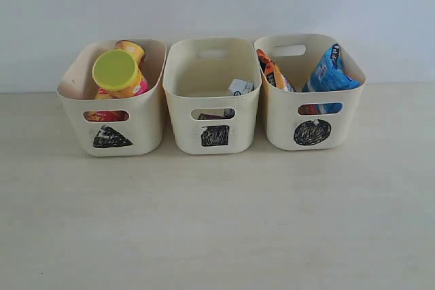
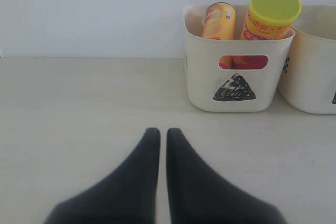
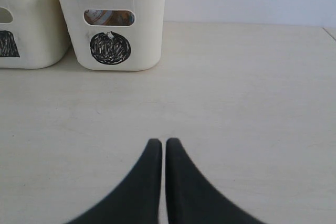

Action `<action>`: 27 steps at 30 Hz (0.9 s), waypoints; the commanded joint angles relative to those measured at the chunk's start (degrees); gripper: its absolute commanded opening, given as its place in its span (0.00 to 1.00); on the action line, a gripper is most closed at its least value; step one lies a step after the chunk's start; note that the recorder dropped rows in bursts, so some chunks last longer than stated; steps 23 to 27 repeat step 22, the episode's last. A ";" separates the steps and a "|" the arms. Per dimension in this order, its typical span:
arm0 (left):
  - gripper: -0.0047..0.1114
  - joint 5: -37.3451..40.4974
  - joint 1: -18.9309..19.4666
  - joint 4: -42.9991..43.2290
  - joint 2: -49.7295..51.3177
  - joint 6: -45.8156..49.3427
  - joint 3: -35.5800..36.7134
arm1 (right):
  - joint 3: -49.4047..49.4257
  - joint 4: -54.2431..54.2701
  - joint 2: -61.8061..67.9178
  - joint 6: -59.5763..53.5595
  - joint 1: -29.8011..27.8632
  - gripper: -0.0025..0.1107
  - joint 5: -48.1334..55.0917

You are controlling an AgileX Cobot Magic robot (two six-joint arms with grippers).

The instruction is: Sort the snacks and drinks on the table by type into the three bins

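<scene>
The left gripper is seen with its two black fingers drawn together, only a thin slit left between them, and nothing is held. The right gripper is closed to the same narrow slit and is likewise empty. Each is poised over a bare part of the pale beige wood-grain table, in front of the tubs and apart from them.

Three cream plastic tubs with rounded corners and slot handles are lined up side by side at the back of the table: one marked with a black scribbled triangle, one with a square, one with a circle.

Two tall chip canisters are held in the triangle tub. The yellow-orange canister with the lime-yellow lid is tilted, its long axis slanted and the lid turned up and forward. The yellow canister with the red logo is set behind it, nearer upright, its top above the rim.

Two small cartons lie low in the square tub. A corner of the blue and white one is seen by the right wall; the dark one is glimpsed only through the handle slot, so its direction cannot be told.

Two crinkly bags are stood on end in the circle tub: the orange-brown bag is leaned toward the left wall, the blue bag toward the right, their tops apart.
</scene>
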 commanded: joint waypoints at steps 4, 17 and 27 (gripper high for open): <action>0.07 0.06 0.14 -0.65 -0.05 0.39 0.19 | -0.05 -0.44 -0.28 -0.11 -0.16 0.02 -0.21; 0.07 -0.22 0.14 -0.65 -0.05 0.39 0.19 | -0.05 0.49 -0.28 -0.09 -0.16 0.02 -1.74; 0.07 -0.22 0.14 -0.65 -0.05 0.39 0.19 | -0.05 0.49 -0.28 -0.09 -0.16 0.02 -1.74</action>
